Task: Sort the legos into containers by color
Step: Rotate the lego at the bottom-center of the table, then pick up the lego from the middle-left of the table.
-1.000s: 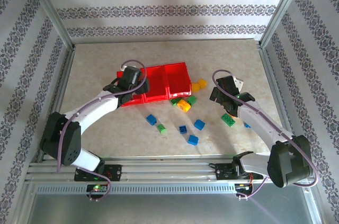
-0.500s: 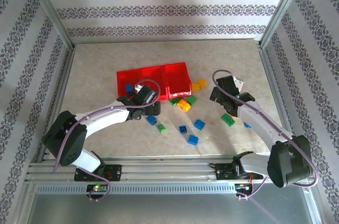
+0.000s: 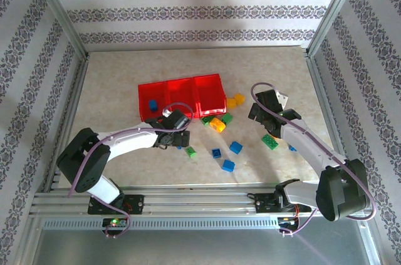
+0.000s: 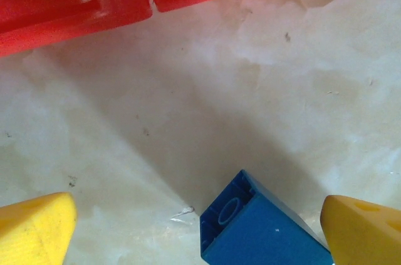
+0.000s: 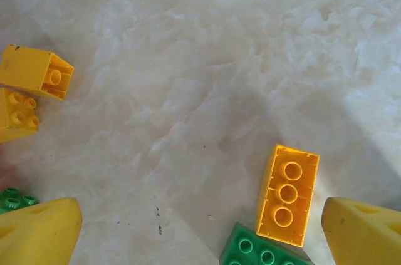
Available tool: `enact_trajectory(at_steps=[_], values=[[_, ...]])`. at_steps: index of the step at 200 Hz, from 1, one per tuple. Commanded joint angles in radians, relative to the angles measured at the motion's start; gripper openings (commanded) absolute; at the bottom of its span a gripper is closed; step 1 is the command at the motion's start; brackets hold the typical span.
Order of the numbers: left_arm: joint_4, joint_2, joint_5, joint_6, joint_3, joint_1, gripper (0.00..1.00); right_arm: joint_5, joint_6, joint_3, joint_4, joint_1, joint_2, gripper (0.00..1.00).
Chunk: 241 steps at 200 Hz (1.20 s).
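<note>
Early stage. The red containers point(image 3: 183, 96) sit far-centre on the table point(image 3: 113, 77). One blue lego point(image 3: 152, 104) lies in the left compartment; nothing else can be made out inside.

The other legos are loose on the table, near and right of the tray:
- a yellow-orange piece point(image 3: 217, 124) with greens, just off the tray's near right corner
- a small green one point(image 3: 191, 151)
- several blues nearer, e.g. a near blue point(image 3: 228, 165)
- a green brick point(image 3: 270, 141) beside the right arm

Left gripper point(image 4: 199, 230) is low over the table, just near of the tray. Its fingers point(image 4: 34, 230) are wide apart with a blue brick point(image 4: 260, 230) between them, not clamped. Right gripper point(image 5: 200, 230) is spread too and holds nothing, above an orange brick point(image 5: 287, 195).

Judged: one sorted, roughly a dozen still to go; greens and yellows not begun.
</note>
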Motion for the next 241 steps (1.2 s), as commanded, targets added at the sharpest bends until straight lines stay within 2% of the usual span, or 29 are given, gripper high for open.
enact_trajectory(at_steps=[1,33,65,78,106,159,197,241], values=[[-0.092,-0.007,-0.030,-0.012,-0.030,-0.011,1.00,0.020,0.005,0.004,-0.002,0.008,0.008,0.98],[-0.126,-0.053,-0.041,-0.017,-0.055,-0.011,0.94,0.021,0.004,0.006,-0.002,0.008,0.008,0.98],[-0.118,-0.092,-0.020,-0.040,-0.081,-0.011,0.78,0.017,0.009,0.009,-0.001,0.008,0.016,0.98],[-0.114,-0.096,-0.009,-0.047,-0.088,-0.011,0.76,0.015,0.011,0.011,-0.001,0.008,0.019,0.98],[-0.095,-0.085,-0.003,-0.041,-0.094,-0.011,0.73,0.015,0.011,0.014,-0.002,0.008,0.020,0.98],[-0.050,-0.031,-0.016,-0.017,-0.069,-0.011,0.54,0.017,0.009,0.016,-0.007,0.008,0.019,0.98],[-0.033,-0.010,-0.016,-0.017,-0.070,-0.010,0.49,0.020,0.012,0.013,-0.008,0.008,0.010,0.98],[0.000,-0.011,-0.052,-0.015,-0.062,-0.005,0.35,0.020,0.015,0.009,-0.007,0.008,0.013,0.98]])
